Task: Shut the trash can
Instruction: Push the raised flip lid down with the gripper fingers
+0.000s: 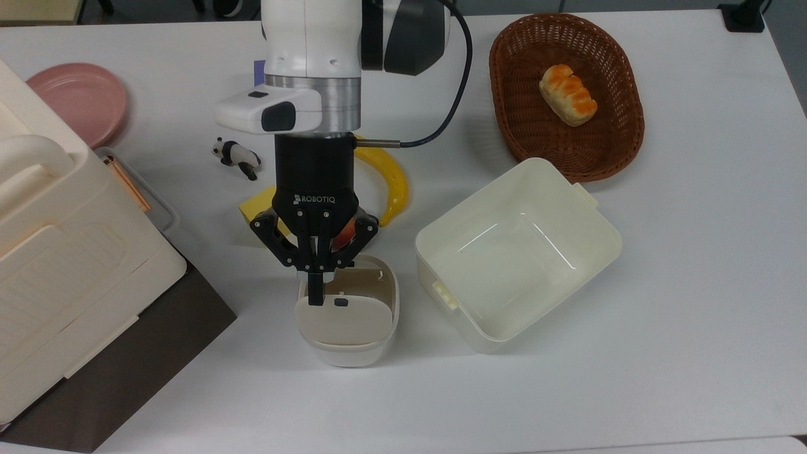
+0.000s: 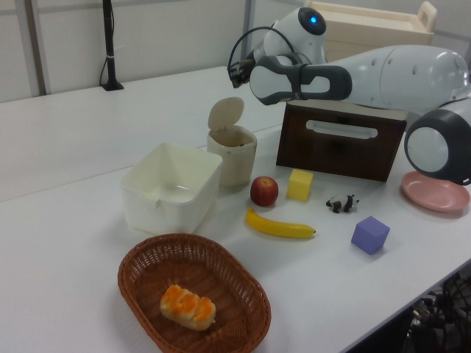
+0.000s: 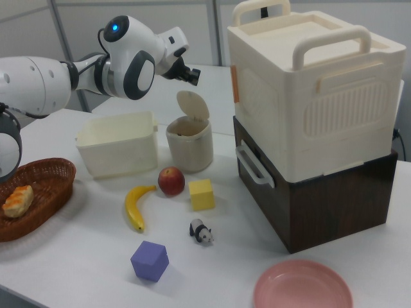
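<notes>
- The trash can (image 1: 348, 315) stands on the white surface (image 1: 662, 328), its lid (image 2: 225, 113) tipped up and open, just left of the lidless cream tub (image 1: 517, 252) in the top view.
- The tool (image 1: 315, 293) hangs above the can's open mouth in the top view, fingers drawn together with nothing between them; in the right view it sits up beside the raised lid.
- An apple (image 3: 171, 180), a yellow block (image 3: 201, 194) and a banana (image 3: 135, 205) lie just beside the can in the right view.
- The big cream box (image 3: 308, 90) rests on a dark crate (image 3: 321, 205), at the right view's right.
</notes>
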`<move>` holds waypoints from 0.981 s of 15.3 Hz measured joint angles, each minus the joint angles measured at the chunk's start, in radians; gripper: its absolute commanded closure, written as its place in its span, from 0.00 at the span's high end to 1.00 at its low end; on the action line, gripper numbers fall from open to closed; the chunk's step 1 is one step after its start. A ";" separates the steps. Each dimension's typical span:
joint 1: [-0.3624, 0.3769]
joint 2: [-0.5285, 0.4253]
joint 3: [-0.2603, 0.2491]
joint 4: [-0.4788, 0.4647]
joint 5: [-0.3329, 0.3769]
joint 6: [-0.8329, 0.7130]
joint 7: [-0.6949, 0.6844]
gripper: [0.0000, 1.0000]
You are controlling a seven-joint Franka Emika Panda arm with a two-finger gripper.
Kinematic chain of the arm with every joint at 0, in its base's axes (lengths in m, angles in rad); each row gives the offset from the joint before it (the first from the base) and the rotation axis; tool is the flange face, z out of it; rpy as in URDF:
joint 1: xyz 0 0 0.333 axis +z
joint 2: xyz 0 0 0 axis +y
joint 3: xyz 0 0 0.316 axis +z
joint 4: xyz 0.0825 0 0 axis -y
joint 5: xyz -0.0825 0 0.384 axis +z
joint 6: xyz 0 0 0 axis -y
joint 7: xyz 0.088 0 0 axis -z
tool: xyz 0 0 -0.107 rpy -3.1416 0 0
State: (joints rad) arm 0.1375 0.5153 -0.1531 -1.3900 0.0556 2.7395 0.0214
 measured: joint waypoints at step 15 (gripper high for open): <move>0.002 0.036 0.002 0.000 -0.088 0.000 0.000 0.00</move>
State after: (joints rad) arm 0.1392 0.5510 -0.1508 -1.3902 -0.0319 2.7395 0.0214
